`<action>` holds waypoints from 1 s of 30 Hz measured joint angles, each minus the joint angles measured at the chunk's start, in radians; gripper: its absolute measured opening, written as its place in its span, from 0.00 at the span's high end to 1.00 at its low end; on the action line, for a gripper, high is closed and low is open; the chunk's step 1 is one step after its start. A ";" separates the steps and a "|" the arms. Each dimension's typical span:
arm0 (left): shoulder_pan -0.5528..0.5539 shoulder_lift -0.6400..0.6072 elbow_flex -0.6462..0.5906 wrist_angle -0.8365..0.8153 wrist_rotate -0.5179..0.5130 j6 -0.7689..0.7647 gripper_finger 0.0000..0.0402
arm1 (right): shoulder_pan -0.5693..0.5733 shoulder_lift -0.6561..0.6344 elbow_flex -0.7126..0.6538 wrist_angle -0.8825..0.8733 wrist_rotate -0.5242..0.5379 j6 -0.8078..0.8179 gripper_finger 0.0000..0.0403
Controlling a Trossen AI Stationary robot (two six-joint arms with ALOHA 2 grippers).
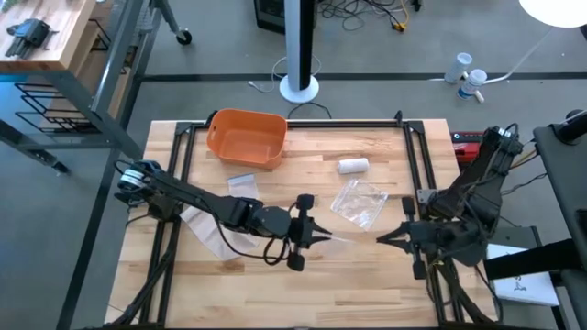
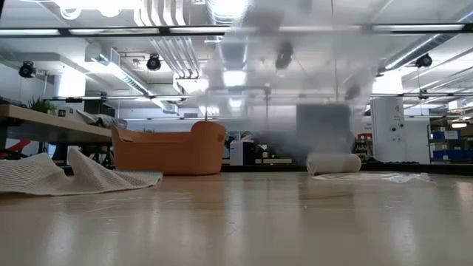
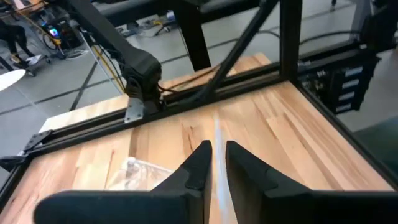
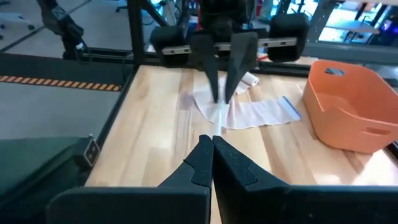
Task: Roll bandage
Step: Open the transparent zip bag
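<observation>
1. The wooden table (image 1: 275,275) fills the middle of the high view, its near edge cut off. A black frame runs round it.
2. My left arm reaches in from the left edge towards the table's middle. My right arm comes from the right edge, its base half hidden among cables.
3. The orange bin (image 1: 246,138) stands at the far left of the table. In the right wrist view only part of it shows.
4. The unrolled bandage (image 1: 209,225) lies flat on the left part, partly under my left arm. A thin pale strip at the middle is a separate clear plastic sheet seen edge-on. In the low view the bandage shows as a crumpled white sheet.
5. A clear plastic wrapper (image 1: 359,203) lies right of centre, hard to make out against the wood.
6. A small white roll (image 1: 352,166) lies beyond the wrapper, well apart from both my pincers.
7. My left gripper (image 1: 323,237) points right, fingers drawn close, a narrow gap left, the pale strip running between them. I cannot tell whether they truly pinch it.
8. My right gripper (image 1: 385,237) points left at it, near but apart. Its fingers meet at the tips in the right wrist view, with the strip's end just beyond them. I cannot tell if they have hold of it.
</observation>
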 joint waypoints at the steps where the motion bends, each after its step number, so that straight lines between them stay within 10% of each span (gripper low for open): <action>1: 0.000 0.000 0.001 0.000 0.000 -0.002 0.93 | 0.000 0.000 0.000 0.001 0.000 -0.005 1.00; 17: -0.005 -0.013 0.001 -0.258 0.002 -0.178 1.00 | -0.120 0.220 -0.010 0.009 0.081 0.088 0.78; 23: 0.002 0.012 -0.037 -0.502 0.010 -0.423 0.92 | -0.179 0.392 -0.054 0.010 -0.051 0.298 0.65; 30: 0.055 0.018 -0.216 -0.373 0.150 -0.578 0.74 | -0.280 0.587 -0.122 0.160 -0.248 0.420 0.59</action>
